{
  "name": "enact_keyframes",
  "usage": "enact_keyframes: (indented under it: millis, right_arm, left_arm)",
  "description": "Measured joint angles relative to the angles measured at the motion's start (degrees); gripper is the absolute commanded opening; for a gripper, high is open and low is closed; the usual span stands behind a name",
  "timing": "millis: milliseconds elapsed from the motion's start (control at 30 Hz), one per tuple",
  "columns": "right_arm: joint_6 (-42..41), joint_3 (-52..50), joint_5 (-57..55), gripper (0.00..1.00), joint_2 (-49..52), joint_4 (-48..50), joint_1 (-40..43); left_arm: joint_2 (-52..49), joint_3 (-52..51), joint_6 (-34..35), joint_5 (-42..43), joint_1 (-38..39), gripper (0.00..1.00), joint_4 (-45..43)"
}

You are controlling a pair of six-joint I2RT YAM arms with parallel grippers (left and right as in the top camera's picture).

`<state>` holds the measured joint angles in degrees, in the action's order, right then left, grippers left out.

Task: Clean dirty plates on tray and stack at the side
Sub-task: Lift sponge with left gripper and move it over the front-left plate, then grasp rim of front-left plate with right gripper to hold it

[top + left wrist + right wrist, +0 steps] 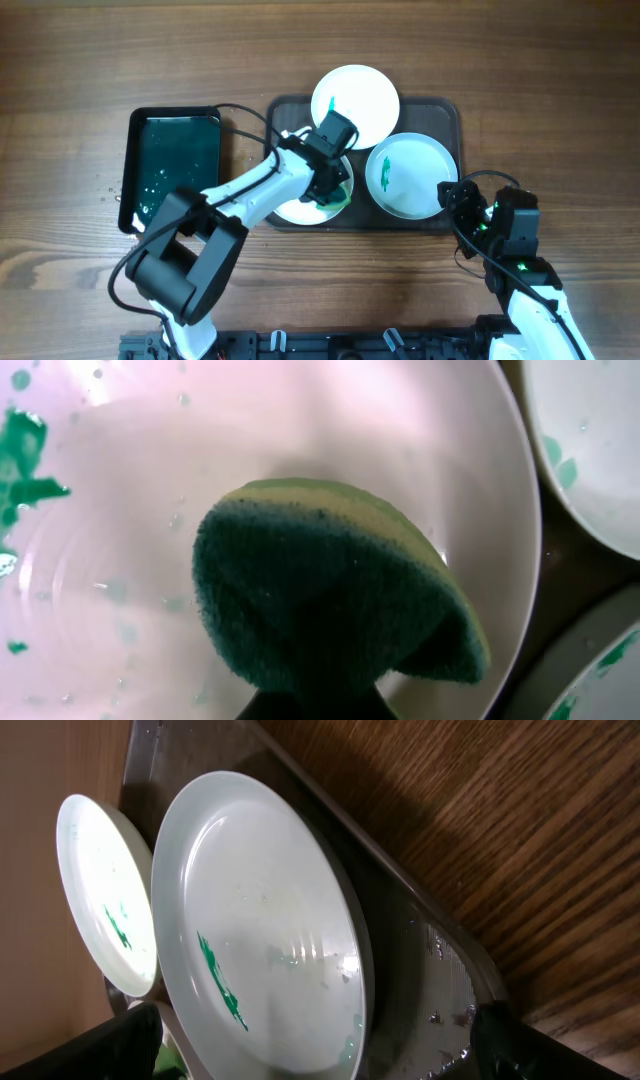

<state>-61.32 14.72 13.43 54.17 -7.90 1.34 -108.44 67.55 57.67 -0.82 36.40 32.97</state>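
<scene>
The left gripper (328, 188) clenches a green sponge (330, 590) down on the near-left plate (300, 430) in the tray (445, 110), while the right gripper (453, 193) hangs spread open beside the right-hand plate (405, 175).

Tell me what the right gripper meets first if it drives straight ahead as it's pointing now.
The right gripper, open, points at the right-hand plate on the tray; its near rim comes first. Height is unclear, so it may pass just above.
</scene>
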Motion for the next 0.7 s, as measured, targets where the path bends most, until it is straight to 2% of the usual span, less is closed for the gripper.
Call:
enact_keyframes:
  millis: [167, 200, 233, 300, 367, 533, 600, 633, 700]
  right_arm:
    - [2.8, 0.0, 0.85, 1.0, 0.0, 1.33, 0.02]
    - [4.74, 0.0, 1.22, 0.94, 0.0, 1.92, 0.0]
    - [9.33, 0.04, 7.21, 0.82, 0.0, 7.23, 0.0]
    - [12.35, 0.28, 10.21, 0.73, 0.0, 7.91, 0.0]
    - [17.07, 2.23, 14.25, 0.66, 0.0, 4.02, -0.07]
    - [27.76, 12.92, 14.73, 0.69, 0.24, -8.79, -5.9]
    - [32.37, 18.78, 12.61, 0.78, 0.44, -11.74, -11.56]
    - [34.18, 20.87, 11.21, 0.89, 0.85, -12.72, -14.47]
    - [37.66, 24.06, 8.39, 0.97, 2.62, -13.11, -20.09]
  left_arm:
    - [1.62, 0.0, -4.31, 1.99, -0.81, 0.04, -0.42]
    - [2.75, 0.0, -4.68, 1.81, -0.79, 0.04, -0.44]
    - [4.2, 0.0, -5.11, 1.07, -0.81, 0.04, -0.42]
    - [6.05, 0.02, -5.25, -0.44, -0.92, 0.04, 0.07]
    - [6.01, 0.04, -5.31, -1.44, -1.16, 0.04, 2.29]
    - [5.68, -0.02, -5.33, -2.38, -3.1, 0.04, 3.06]
    - [5.68, -0.02, -5.33, -2.32, -4.44, 0.04, 3.08]
    - [5.68, -0.02, -5.33, -2.27, -4.92, 0.04, 3.08]
    - [5.68, -0.02, -5.33, -2.12, -5.6, 0.04, 3.28]
